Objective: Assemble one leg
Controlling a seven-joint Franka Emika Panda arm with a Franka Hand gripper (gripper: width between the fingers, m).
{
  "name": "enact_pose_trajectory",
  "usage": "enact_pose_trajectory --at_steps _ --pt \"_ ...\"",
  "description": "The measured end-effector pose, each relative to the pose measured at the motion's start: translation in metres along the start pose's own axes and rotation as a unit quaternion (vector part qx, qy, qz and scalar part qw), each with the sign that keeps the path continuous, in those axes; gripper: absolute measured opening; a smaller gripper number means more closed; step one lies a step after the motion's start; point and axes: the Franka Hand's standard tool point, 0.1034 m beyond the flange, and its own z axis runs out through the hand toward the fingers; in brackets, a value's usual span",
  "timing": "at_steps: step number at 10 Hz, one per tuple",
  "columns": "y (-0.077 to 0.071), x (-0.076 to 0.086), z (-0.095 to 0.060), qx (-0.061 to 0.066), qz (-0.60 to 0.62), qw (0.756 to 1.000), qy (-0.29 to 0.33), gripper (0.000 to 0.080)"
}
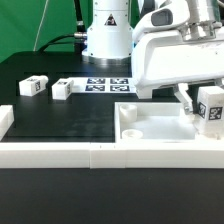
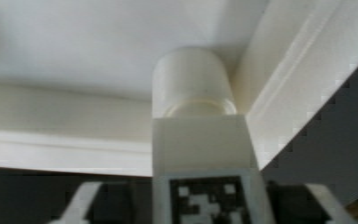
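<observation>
A small white leg bearing a black-and-white tag stands between the pincer's open fingers, at three o'clock in the exterior view. It stands in a corner socket of the white recessed panel. In the wrist view its rounded end sits in the socket at the panel's corner. At nine o'clock on the black bench lie a spare leg and a second spare leg. The marker board is just beside them.

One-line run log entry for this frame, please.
jaws: open around leg | leg tip: in socket at panel corner | spare legs: two on table, untouched
</observation>
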Motion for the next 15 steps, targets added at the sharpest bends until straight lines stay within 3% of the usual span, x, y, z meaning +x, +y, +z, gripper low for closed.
enact_pose_trajectory --at_steps 1,2,3,8,11,14,15 --pt "0.000 0.000 0.000 0.000 0.000 1.000 0.000 0.0547" --pt "0.000 0.000 0.000 0.000 0.000 1.000 0.000 0.0547" --pt "0.000 0.000 0.000 0.000 0.000 1.000 0.000 0.0627" --pt "0.000 0.000 0.000 0.000 0.000 1.000 0.000 0.0648" --pt "0.000 0.015 -0.015 0.000 -0.001 1.000 0.003 0.0648" --pt "-0.001 0.010 -0.012 0.003 -0.001 1.000 -0.017 0.0648" --pt "-0.001 0.003 -0.008 0.010 0.007 0.997 -0.070 0.0648"
